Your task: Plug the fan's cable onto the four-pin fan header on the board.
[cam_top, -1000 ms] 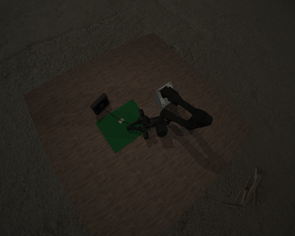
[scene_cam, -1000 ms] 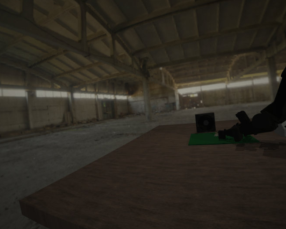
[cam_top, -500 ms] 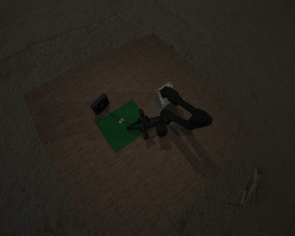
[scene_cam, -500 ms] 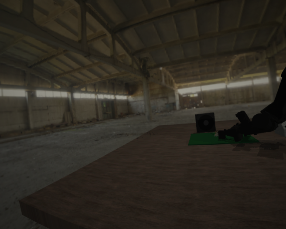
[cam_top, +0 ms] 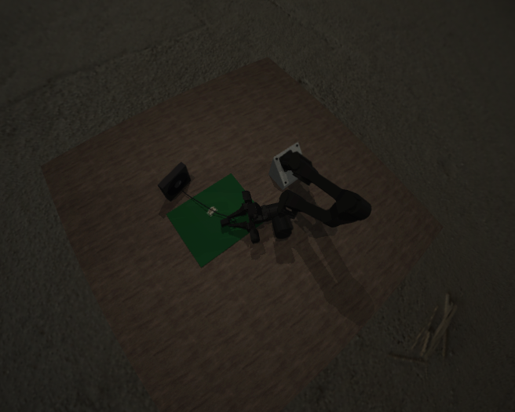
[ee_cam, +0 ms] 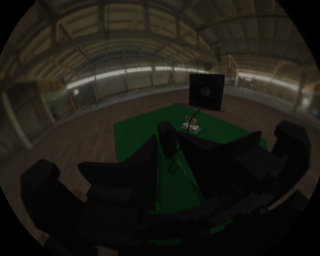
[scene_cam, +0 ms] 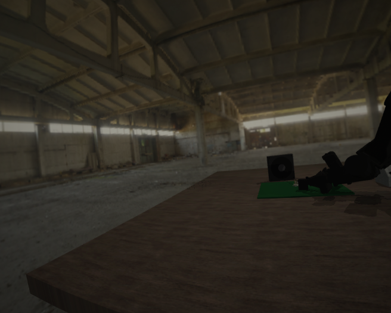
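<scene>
The plug (cam_top: 211, 210) sits on the green board (cam_top: 198, 233), its cable (cam_top: 194, 198) running to the black fan (cam_top: 174, 181) on the desk (cam_top: 166, 315). The fingers (cam_top: 228, 220) stand slightly parted just beside the plug, grasping nothing.
</scene>
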`<state>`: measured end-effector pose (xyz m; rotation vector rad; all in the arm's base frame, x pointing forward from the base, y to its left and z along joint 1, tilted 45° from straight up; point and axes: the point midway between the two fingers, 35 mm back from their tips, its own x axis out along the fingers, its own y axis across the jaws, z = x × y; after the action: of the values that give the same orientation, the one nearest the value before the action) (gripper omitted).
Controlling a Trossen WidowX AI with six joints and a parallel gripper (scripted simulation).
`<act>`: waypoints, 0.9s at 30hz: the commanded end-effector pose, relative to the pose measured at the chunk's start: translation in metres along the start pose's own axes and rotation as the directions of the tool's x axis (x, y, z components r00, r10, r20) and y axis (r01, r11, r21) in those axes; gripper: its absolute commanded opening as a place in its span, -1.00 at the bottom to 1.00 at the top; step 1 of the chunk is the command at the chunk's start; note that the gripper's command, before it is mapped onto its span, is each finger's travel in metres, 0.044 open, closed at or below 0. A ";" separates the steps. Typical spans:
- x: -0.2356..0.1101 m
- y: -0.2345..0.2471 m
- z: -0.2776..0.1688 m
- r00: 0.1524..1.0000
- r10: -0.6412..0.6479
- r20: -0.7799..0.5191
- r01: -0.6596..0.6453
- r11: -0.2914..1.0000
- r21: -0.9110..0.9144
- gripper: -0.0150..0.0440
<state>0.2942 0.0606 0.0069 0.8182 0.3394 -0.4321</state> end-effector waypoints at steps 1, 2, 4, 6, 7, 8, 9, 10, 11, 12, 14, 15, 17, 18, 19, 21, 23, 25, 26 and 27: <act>0.000 0.000 0.000 1.000 0.000 0.000 0.000 1.000 0.000 -0.02; 0.000 0.000 0.000 1.000 0.000 0.000 0.000 1.000 0.000 -0.02; 0.000 0.000 0.000 1.000 0.000 0.000 0.000 1.000 0.000 -0.02; 0.000 0.000 0.000 1.000 0.000 0.000 0.000 1.000 0.000 -0.02; 0.000 0.000 0.000 1.000 0.000 0.000 0.000 1.000 0.000 -0.02; 0.000 0.000 0.000 1.000 0.000 0.000 0.000 1.000 0.000 -0.02; 0.000 0.000 0.000 1.000 0.000 0.000 0.000 1.000 0.000 -0.02; 0.000 0.000 0.000 1.000 0.000 0.000 0.000 1.000 0.000 -0.02; 0.000 0.000 0.000 1.000 0.000 0.000 0.000 1.000 0.000 -0.02; 0.000 0.000 0.000 1.000 0.000 0.000 0.000 1.000 0.000 -0.02; 0.000 0.000 0.000 1.000 0.000 0.000 0.000 1.000 0.000 -0.02; 0.000 0.000 0.000 1.000 0.000 0.000 0.000 1.000 0.000 -0.02; 0.000 0.000 0.000 1.000 0.000 0.000 0.000 1.000 0.000 -0.02; 0.000 0.000 0.000 1.000 0.000 0.000 0.000 1.000 0.000 -0.02; 0.000 0.000 0.000 1.000 0.000 0.000 0.000 1.000 0.000 -0.02; -0.002 0.001 0.000 1.000 -0.001 -0.001 0.001 1.000 0.000 -0.02; -0.007 0.003 0.002 1.000 -0.002 -0.002 0.002 1.000 0.001 -0.02; -0.013 0.006 0.004 1.000 -0.004 -0.003 0.004 1.000 0.002 -0.02; -0.015 0.007 0.005 1.000 -0.004 -0.004 0.004 1.000 0.002 -0.02; -0.018 0.008 0.006 1.000 -0.005 -0.004 0.005 1.000 0.003 -0.02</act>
<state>0.2882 0.0637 0.0160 0.8163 0.3464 -0.4344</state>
